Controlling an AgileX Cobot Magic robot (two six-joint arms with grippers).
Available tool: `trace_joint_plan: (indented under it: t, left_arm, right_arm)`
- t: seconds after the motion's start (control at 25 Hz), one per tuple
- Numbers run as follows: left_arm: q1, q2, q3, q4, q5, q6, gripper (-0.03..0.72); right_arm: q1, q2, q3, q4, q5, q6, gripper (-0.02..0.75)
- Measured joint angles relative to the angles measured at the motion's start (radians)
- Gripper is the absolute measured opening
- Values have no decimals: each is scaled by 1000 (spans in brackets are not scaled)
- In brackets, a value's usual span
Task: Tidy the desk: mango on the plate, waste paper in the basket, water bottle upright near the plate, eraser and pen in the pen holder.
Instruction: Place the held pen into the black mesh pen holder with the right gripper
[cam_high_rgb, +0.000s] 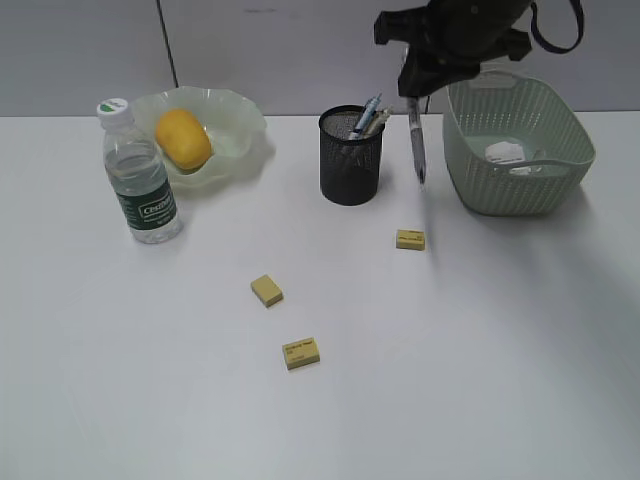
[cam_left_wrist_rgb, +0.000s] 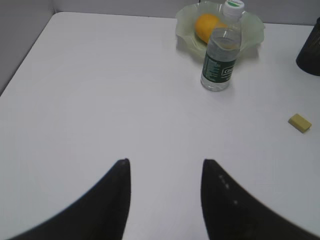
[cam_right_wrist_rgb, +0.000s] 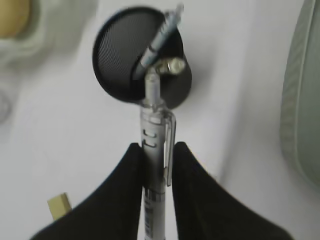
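We have the pen pinched between the right gripper jaws, hanging point-down in the air between the pen holder and the basket, toward the far edge of the desk. We judge the step in hand to be dropping it into the holder. To do that well we should carry it leftward until its tip stands over the open mouth, clear of the two pens already leaning against the far-right rim, keep it near upright, lower it past the rim, then release; letting go while it hangs outside the rim would send it onto the desk.

The pen is a slim clear plastic barrel with a pocket clip, smooth and likely slippery. The holder is a black wire-mesh cylinder, light enough that a sideways knock might tip it. The basket is pale green plastic with woven-pattern walls, and the waste paper lies inside. The mango, smooth and yellow-orange, sits on the ruffled translucent plate near the far-left corner, with the water bottle upright just in front. Three small yellow erasers lie mid-desk. The left gripper hangs over bare desk, jaws apart and holding nothing.
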Motion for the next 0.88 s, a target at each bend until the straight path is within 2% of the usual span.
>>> trace_joint_plan:
  t: [0.2,0.44,0.88]
  left_arm:
    - [0,0,0,0,0,0,310]
    - [0,0,0,0,0,0,283]
    - [0,0,0,0,0,0,272]
  right_arm:
    - [26,-8,2,8,-181,-43,153]
    - [86,-8,65,-36,-459,-57,153]
    - [91,-8,253,-81,-967,-84,153]
